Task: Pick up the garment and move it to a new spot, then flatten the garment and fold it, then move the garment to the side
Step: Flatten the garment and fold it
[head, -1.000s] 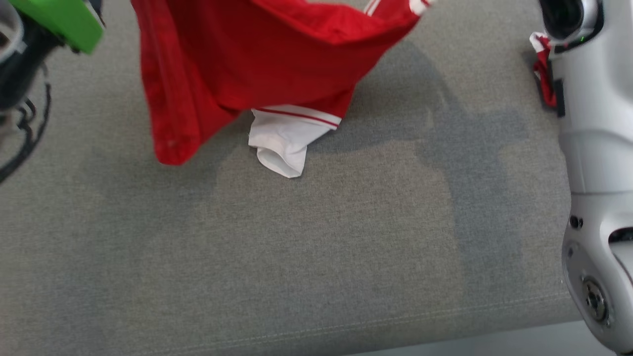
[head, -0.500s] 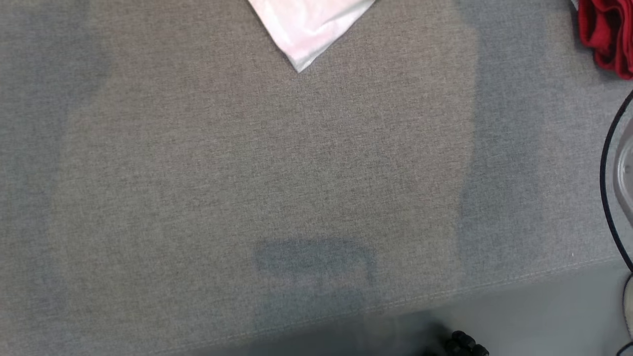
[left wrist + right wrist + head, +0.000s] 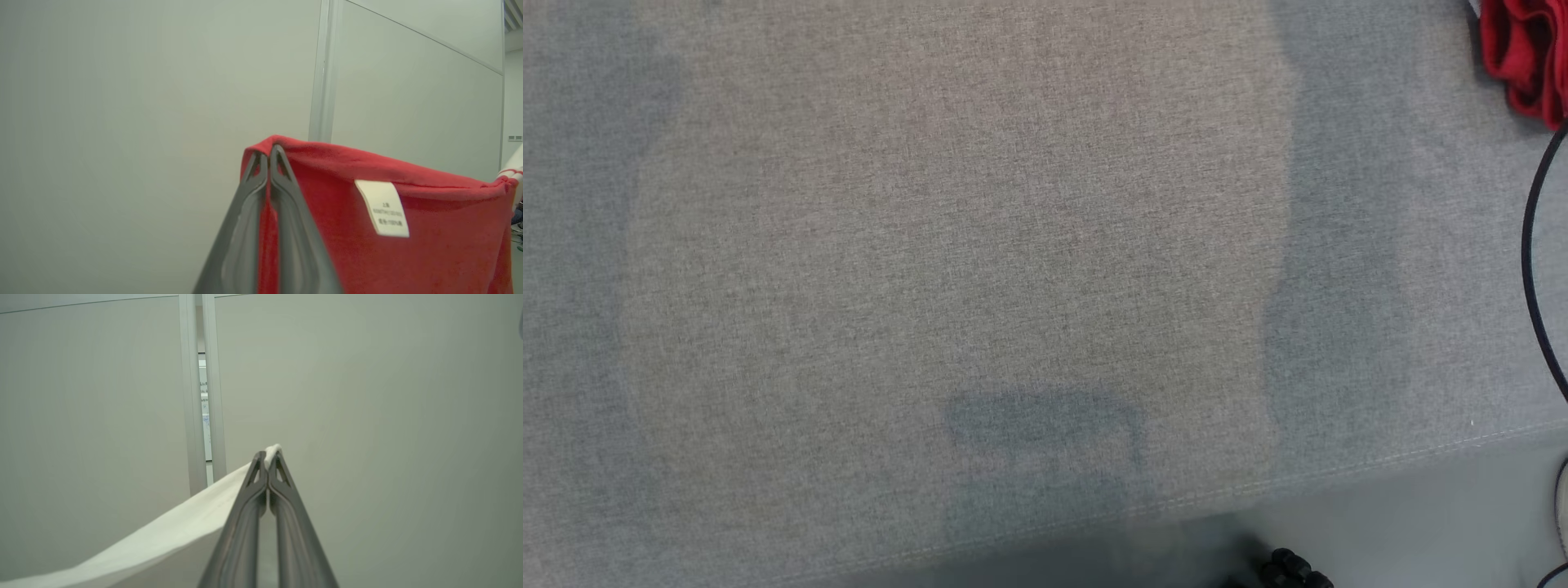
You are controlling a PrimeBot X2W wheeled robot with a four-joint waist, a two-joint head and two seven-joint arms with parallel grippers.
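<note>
Head view: a separate red cloth sits at the upper right above the grey counter (image 3: 980, 245). Left wrist view: the left claw (image 3: 269, 155) pinches the garment's red hem. Right wrist view: the right claw (image 3: 267, 457) clamps its white edge. The move to a new spot seems in hand. Next it needs lowering, spread flat.

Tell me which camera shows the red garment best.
The left wrist view: the garment spreads wide, red with a white label, its top edge pinched in the shut left claw. The head view catches a separate red cloth at its top right corner. The right wrist view shows white cloth in the shut right claw, likely its trim.
</note>
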